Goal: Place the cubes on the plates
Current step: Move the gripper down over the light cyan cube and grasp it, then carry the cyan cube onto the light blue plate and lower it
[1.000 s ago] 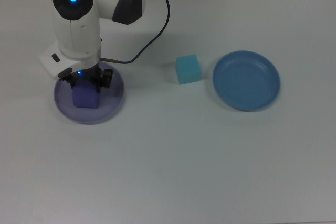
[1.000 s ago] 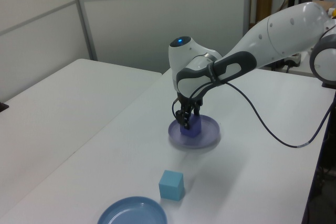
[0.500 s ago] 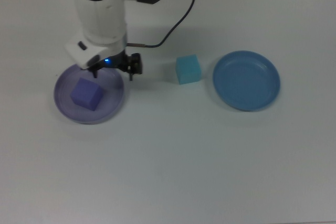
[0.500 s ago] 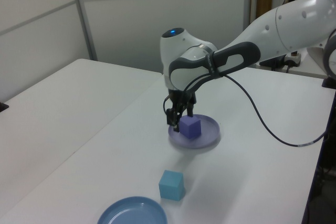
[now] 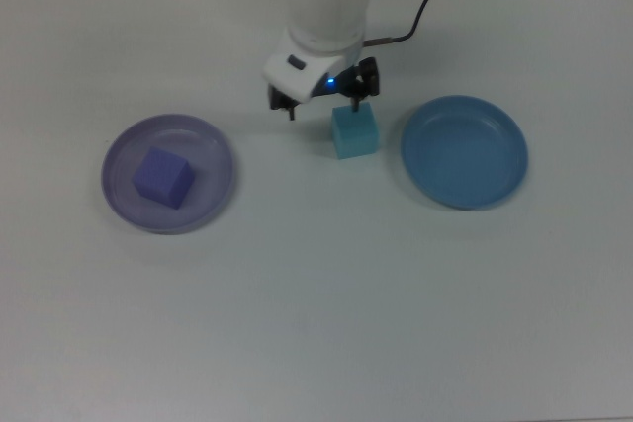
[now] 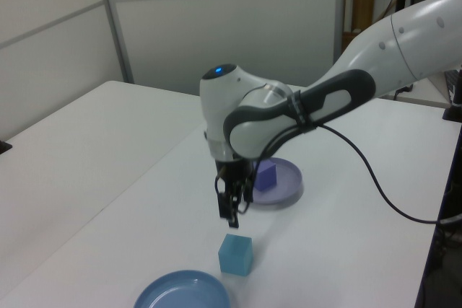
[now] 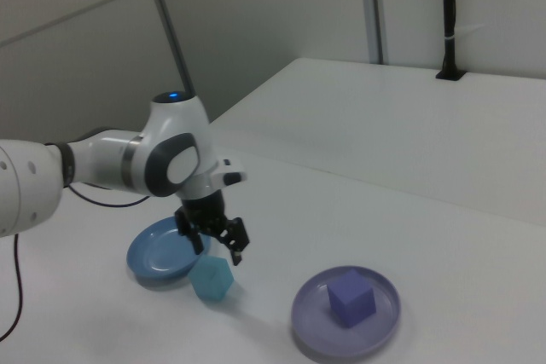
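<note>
Tabletop (image 5: 316, 343), white and wide, carries everything here. The Panda arm (image 6: 390, 41) reaches across it and ends in the gripper (image 5: 324, 106), which hangs empty above the table near the far edge in the top view, its fingers spread apart with one fingertip right over the far side of the turquoise cube (image 5: 354, 130).

The lavender plate (image 5: 213, 207) lies toward the top view's left edge of the table and already holds the violet-blue cube (image 5: 163, 177), resting flat inside the rim. The blue plate (image 5: 464, 152) lies toward the top view's right edge and is bare. The turquoise cube sits on the table between the two plates, just beside the blue one and not touching it.

By my judgement, half the task is done and the step in hand is the approach to the second cube. The next move calls for centring the open jaws over that cube, squaring them with its faces, descending and closing, then a short carry to the blue plate.
</note>
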Motion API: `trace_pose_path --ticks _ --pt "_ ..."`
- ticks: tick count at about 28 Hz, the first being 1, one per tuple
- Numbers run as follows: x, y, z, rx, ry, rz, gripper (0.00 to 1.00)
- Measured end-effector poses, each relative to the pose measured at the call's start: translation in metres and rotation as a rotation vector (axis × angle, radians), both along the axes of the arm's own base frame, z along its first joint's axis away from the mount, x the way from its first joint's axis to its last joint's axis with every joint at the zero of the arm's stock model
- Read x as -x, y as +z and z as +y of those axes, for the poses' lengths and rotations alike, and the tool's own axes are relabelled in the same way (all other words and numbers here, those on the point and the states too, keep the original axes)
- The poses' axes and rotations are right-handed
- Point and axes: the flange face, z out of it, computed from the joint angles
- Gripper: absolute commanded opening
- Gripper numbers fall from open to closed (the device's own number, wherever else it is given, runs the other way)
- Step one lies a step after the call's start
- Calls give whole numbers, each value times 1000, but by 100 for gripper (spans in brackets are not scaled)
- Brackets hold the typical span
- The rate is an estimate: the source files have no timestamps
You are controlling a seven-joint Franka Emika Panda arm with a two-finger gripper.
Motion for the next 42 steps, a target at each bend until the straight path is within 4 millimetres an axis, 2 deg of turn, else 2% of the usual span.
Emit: trace_pose_path --ticks 7,10,13,14,15,17,18,19,20,23,28,32,35,38,42 --pt "16 -16 41 7 64 27 100" --pt "18 -29 50 23 68 33 100" --pt "16 -43 50 41 67 35 100" --pt "15 -47 49 45 68 38 88" --pt "13 -54 48 47 68 42 82" --pt "12 -60 47 46 68 43 56" --pt "11 -63 47 45 68 41 49" --pt "10 -65 46 44 68 40 33" --pt "9 -67 46 44 68 38 25" --pt "8 -67 45 44 68 36 8" --pt "4 -56 44 42 49 12 9" --pt "-5 -21 35 26 10 -41 9" --pt "-10 14 35 -5 -18 -69 10" --pt "-7 32 50 -21 -9 -84 10" --pt "10 30 101 -25 12 -78 11"
